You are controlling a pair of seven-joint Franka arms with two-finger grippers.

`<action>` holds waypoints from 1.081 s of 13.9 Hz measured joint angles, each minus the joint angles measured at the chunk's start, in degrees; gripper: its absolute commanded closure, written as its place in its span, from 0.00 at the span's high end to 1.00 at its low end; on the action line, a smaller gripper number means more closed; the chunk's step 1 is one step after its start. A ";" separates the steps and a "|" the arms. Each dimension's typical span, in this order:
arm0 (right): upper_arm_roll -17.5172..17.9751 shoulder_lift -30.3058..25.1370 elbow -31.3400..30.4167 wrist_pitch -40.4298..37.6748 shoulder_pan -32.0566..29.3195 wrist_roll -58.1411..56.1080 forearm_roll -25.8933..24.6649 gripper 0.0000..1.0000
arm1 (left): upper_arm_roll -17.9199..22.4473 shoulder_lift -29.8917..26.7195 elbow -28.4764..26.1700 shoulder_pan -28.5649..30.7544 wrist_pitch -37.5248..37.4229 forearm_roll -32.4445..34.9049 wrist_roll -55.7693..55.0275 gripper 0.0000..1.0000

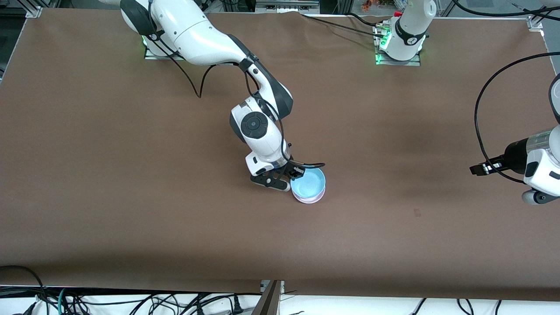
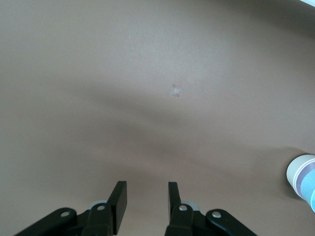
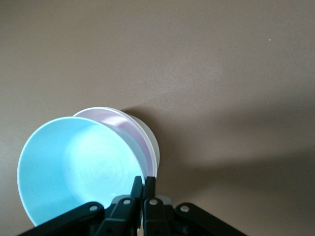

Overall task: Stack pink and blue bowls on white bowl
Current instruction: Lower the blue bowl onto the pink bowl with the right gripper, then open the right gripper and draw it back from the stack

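Note:
The light blue bowl (image 1: pixel 309 183) sits tilted in the pale pink bowl (image 1: pixel 309 199), which is nested in the white bowl (image 3: pixel 153 146) near the table's middle. In the right wrist view the blue bowl (image 3: pixel 74 167) is uppermost, with the pink bowl's rim (image 3: pixel 129 129) showing under it. My right gripper (image 1: pixel 294 173) is shut on the blue bowl's rim, one finger inside and one outside (image 3: pixel 144 183). My left gripper (image 1: pixel 476 169) is open and empty, waiting above the table's left-arm end (image 2: pixel 145 194). The stack's edge (image 2: pixel 301 173) shows in the left wrist view.
The brown table cover (image 1: pixel 131 175) is bare around the stack. A small pale tape mark (image 1: pixel 417 212) lies between the stack and the left arm's end, and it also shows in the left wrist view (image 2: pixel 176 90). Cables hang along the front edge (image 1: pixel 131 302).

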 measured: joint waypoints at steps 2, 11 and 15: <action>0.00 0.54 0.01 1.19 0.00 0.00 -0.01 0.00 | 0.00 0.00 0.00 0.00 0.00 0.00 0.00 0.42; -0.16 0.89 1.02 1.78 0.00 1.56 -0.02 1.00 | -0.01 -0.04 -0.11 0.00 0.00 0.00 0.22 0.42; -2.35 -1.01 3.04 -3.20 -0.49 1.86 -0.12 1.00 | -0.01 -1.19 -1.85 0.00 0.00 0.00 1.38 0.42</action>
